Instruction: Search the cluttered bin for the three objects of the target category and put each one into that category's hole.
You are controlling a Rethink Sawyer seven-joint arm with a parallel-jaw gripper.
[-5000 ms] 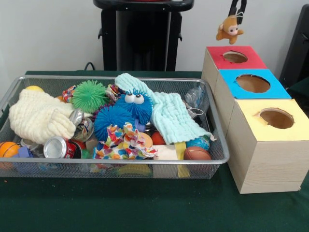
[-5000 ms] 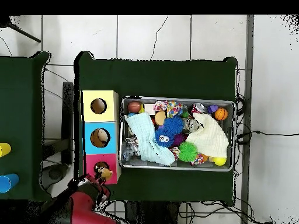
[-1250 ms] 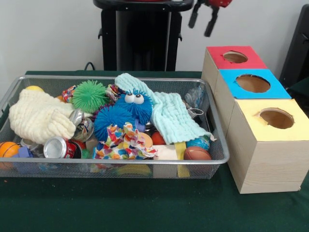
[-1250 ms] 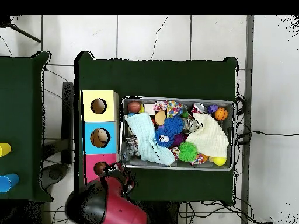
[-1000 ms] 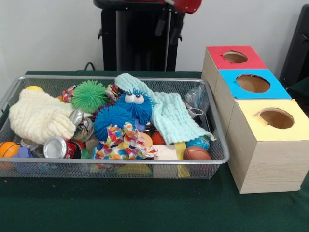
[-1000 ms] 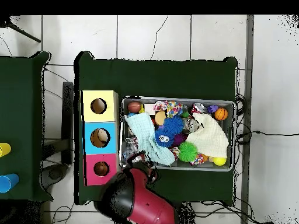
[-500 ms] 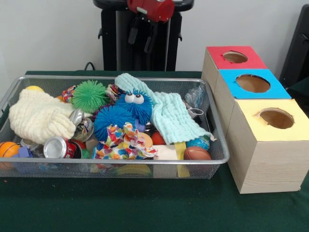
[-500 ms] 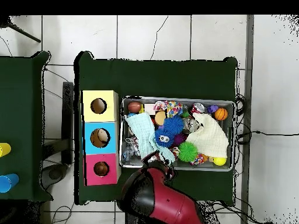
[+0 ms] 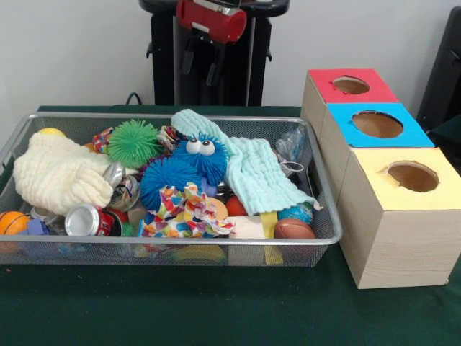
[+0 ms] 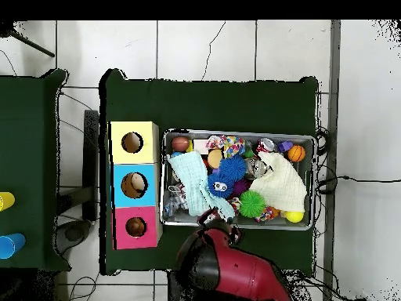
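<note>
On your green-clothed desk [image 9: 216, 310] the shallow silver wire-mesh basket [image 9: 328, 216] sits just beside three pale wooden boxes; the red-surrounded round hole [image 9: 351, 85] is the farthest from the camera. Your pincer [image 9: 201, 62] hangs empty above the basket's far edge, black fingers [image 9: 214, 70] spread apart. No monkey, tiger or duck shows among the clutter.

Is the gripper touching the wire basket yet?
Apart. The front view shows the gripper, fingers open and empty, hanging well above the far rim of the wire basket, with the black pedestal visible between them.
</note>
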